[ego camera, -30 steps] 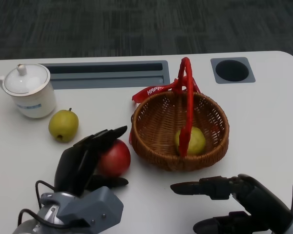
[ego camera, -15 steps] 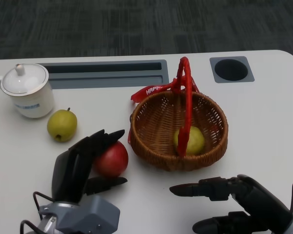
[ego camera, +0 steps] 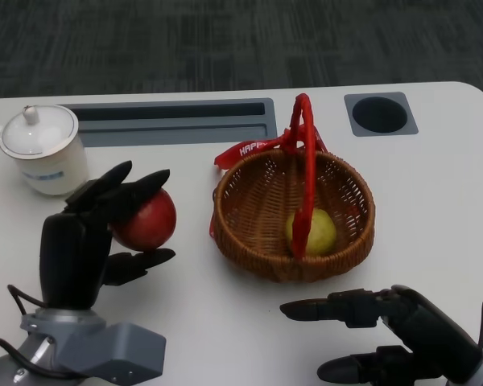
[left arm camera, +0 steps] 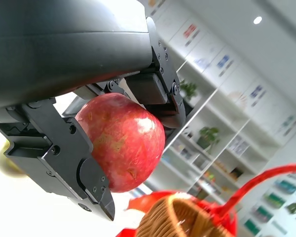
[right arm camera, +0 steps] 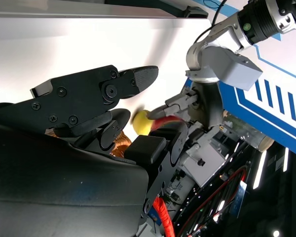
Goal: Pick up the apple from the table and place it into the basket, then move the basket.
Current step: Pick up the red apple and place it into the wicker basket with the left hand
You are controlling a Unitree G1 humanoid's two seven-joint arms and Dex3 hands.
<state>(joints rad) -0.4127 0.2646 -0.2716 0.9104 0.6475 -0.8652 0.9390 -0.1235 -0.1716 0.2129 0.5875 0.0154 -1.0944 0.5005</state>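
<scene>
left hand [ego camera: 88,229] gripped the red apple [ego camera: 147,220] between its fingers, off the table | basket [ego camera: 346,241] stood beside that hand, toward the right hand [ego camera: 386,338] | right hand open, empty, near basket's front

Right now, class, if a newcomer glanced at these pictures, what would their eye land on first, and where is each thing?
First comes the shiny red apple, held off the white table by the robot's black left hand, to the left of the basket. Next is the round brown wicker basket with its tall red handle, mid-table, holding a yellow-green fruit. The black right hand hovers empty, fingers apart, near the front edge.
</scene>
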